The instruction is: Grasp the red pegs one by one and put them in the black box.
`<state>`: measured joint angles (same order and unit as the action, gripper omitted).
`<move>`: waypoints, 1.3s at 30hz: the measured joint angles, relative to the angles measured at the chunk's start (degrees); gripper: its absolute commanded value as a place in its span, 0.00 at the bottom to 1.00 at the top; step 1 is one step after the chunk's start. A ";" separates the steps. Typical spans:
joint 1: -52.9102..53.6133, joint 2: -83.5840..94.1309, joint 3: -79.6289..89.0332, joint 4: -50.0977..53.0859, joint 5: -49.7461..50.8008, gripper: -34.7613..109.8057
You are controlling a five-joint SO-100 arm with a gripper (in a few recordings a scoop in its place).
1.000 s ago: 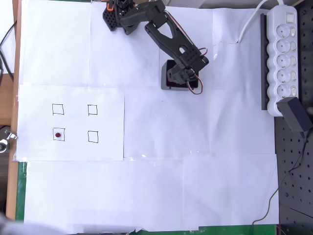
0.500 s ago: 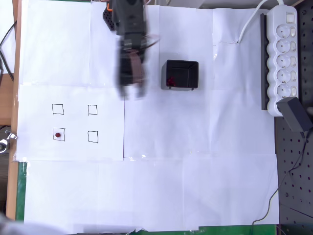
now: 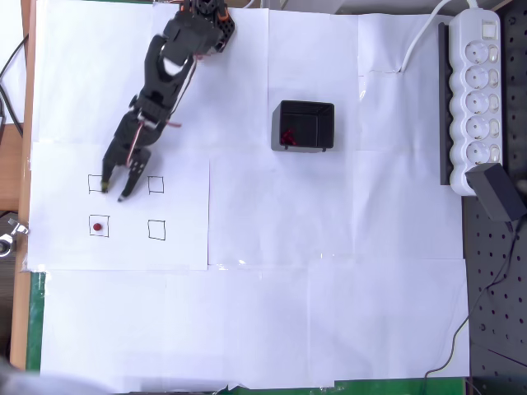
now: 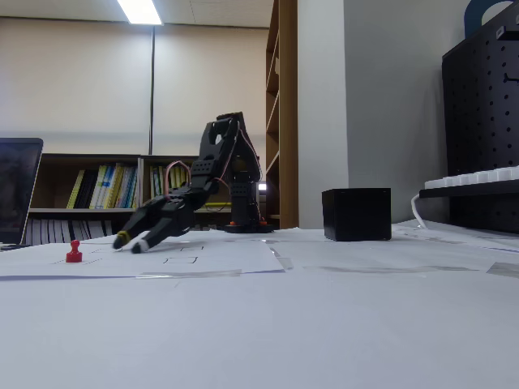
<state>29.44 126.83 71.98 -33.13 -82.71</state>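
In the overhead view the pincer (image 3: pixel 114 192) hangs at the left of the frame, fingers apart and empty, just above the lone red peg (image 3: pixel 97 226). The black box (image 3: pixel 303 126) sits upper centre on the bench (image 3: pixel 329 313), seemingly holding red pegs.

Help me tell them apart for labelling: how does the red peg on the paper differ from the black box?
The peg is red and tiny, a dot from above; the box is black and far larger. The peg stands in a drawn square on the left of the overhead view, close to the gripper; the box sits well to the right of it. In the fixed view the peg has a narrow knobbed shape, the box a plain cube. Both rest on white paper.
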 measured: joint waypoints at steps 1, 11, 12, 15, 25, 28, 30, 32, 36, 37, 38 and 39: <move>-0.18 1.49 2.11 0.00 -0.79 0.33; -1.05 12.22 13.97 -3.87 -3.16 0.33; -1.58 12.92 15.21 -3.87 -3.87 0.33; -2.55 14.85 18.28 -3.87 -3.96 0.33; -3.60 18.02 24.35 -2.64 -4.92 0.33; -4.04 18.46 25.31 -2.55 -5.01 0.32; -4.22 18.46 25.75 -1.76 -4.48 0.31; -4.39 18.46 26.28 -1.41 -4.48 0.30; -5.19 18.46 26.89 0.09 -4.57 0.26; -5.45 18.46 26.89 0.09 -5.01 0.25; -5.45 18.46 26.89 0.09 -5.01 0.25; -5.45 18.46 26.89 0.35 -5.01 0.24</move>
<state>23.99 145.28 98.88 -32.78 -87.71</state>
